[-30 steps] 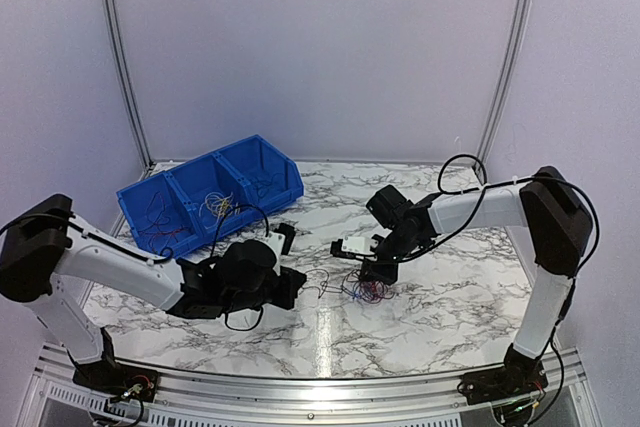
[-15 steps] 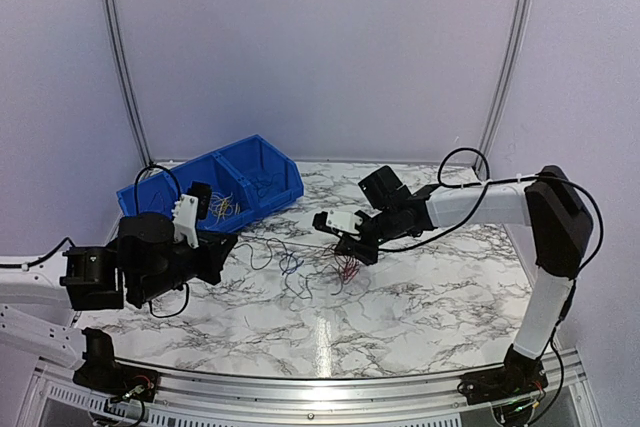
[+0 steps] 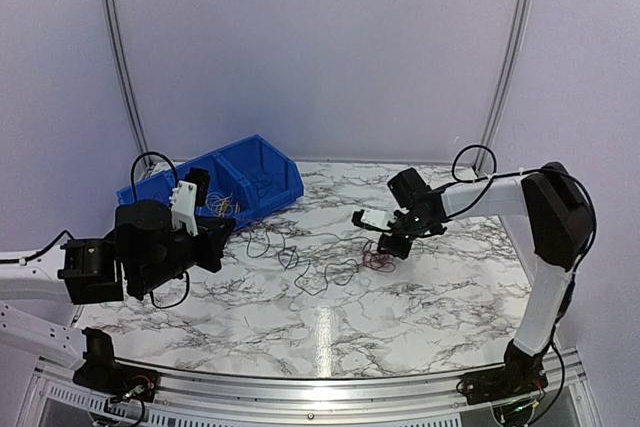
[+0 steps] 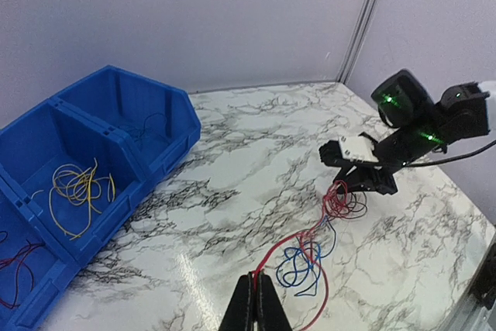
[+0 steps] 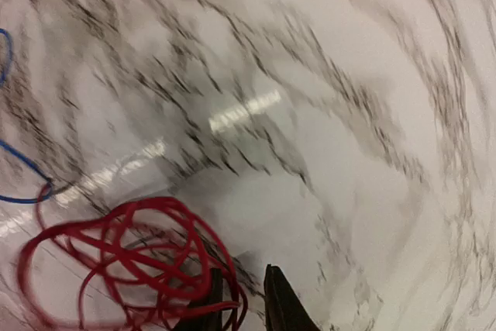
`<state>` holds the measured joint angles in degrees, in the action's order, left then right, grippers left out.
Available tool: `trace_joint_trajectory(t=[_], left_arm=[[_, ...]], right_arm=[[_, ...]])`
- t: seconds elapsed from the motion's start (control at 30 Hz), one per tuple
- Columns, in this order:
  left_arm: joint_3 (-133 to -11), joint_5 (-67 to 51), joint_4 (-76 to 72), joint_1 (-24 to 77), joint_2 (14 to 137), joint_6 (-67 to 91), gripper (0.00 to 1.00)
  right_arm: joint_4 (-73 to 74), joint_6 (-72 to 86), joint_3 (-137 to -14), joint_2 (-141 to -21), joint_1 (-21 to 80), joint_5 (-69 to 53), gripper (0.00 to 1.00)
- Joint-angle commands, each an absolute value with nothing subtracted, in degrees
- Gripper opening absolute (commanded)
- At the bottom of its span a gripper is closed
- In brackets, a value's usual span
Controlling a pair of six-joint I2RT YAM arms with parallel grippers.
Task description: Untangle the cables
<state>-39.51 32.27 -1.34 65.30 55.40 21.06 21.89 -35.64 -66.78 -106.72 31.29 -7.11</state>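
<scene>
Left wrist view: left gripper (image 4: 253, 300) clamped shut on a red strand (image 4: 288, 243) of the cables (image 4: 304, 263) trailing across the bench (image 4: 232, 153) right of the blue bin (image 4: 159, 125); pull toward it slowly, right gripper (image 4: 345, 182) barely open beside the red coil (image 4: 346, 201).

Near my arms, the front strip of the marble table (image 3: 330, 347) lies open from side to side, free passage for either gripper. Across the middle, thin red and blue cables (image 4: 306, 257) trail from the left gripper (image 4: 255, 281) to a red clump (image 4: 345, 201) at the right gripper (image 5: 242, 271), barring a straight low pass. The right arm (image 3: 480, 197) spans the far right. A blue bin (image 3: 283, 192) fills the far left corner. Walls (image 3: 320, 47) close three sides.
</scene>
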Motion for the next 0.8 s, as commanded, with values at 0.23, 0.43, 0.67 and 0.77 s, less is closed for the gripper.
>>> trace_joint_trajectory(t=[0.23, 0.43, 0.67, 0.77], left_arm=[[-34.0, 28.7, -13.3, 65.2, 54.2, 26.7, 0.00], [-28.5, 28.9, -14.5, 65.2, 53.1, 28.9, 0.00], [-23.6, 27.8, -17.8, 65.2, 56.4, 30.9, 0.00], [-22.3, 27.8, -19.2, 65.2, 59.0, 32.1, 0.00]], right_arm=[[27.3, -33.9, -66.7, -104.9, 15.6, 3.2, 0.18], [26.9, -33.2, -67.7, -100.6, 9.3, 5.9, 0.23], [30.7, -33.5, -69.0, -92.6, 8.6, -4.7, 0.42], [33.0, -34.7, -70.3, -88.3, 9.7, -8.8, 0.43]])
